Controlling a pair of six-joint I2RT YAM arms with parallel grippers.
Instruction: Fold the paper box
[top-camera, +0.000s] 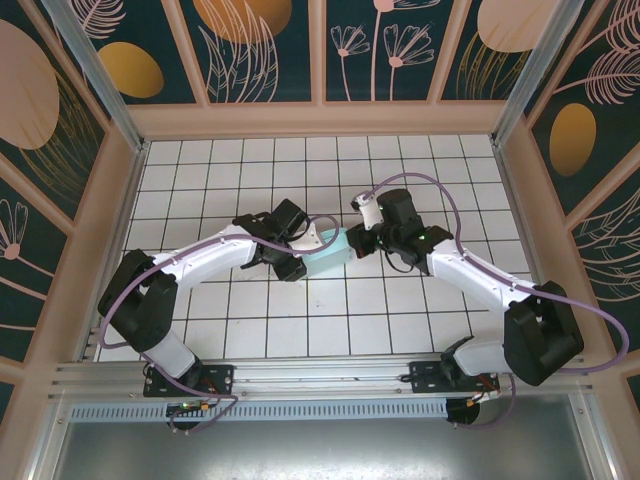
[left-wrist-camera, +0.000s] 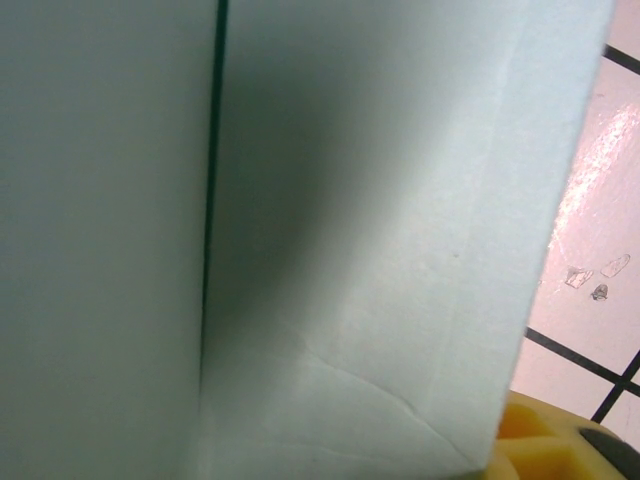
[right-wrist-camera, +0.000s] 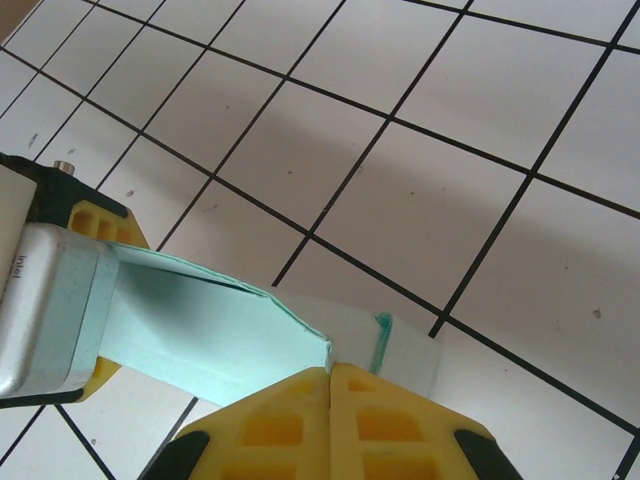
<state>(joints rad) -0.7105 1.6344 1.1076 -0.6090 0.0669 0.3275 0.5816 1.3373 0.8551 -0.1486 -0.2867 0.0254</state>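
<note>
Mint paper box (top-camera: 326, 257) spans nine-to-three o'clock; left pincer (top-camera: 294, 247) clamps its nine end, right pincer (right-wrist-camera: 330, 372) pinches shut on its three edge.

paper box (left-wrist-camera: 350, 250): pale aqua card, very close, across left and middle
seam (left-wrist-camera: 212, 150): dark upright line between two panels
bench (left-wrist-camera: 600, 200): glossy white tiles, black lines, right edge
fingertip (left-wrist-camera: 530, 448): yellow, bottom right, against the card's lower edge

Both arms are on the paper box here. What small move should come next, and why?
Probably the right gripper should swing its pinched edge over slightly to crease it, while the left gripper holds firm. The paper box looks opened up and spans between them. The left's fingers straddle its far end, and the right's fingertips appear shut on its near edge.
</note>
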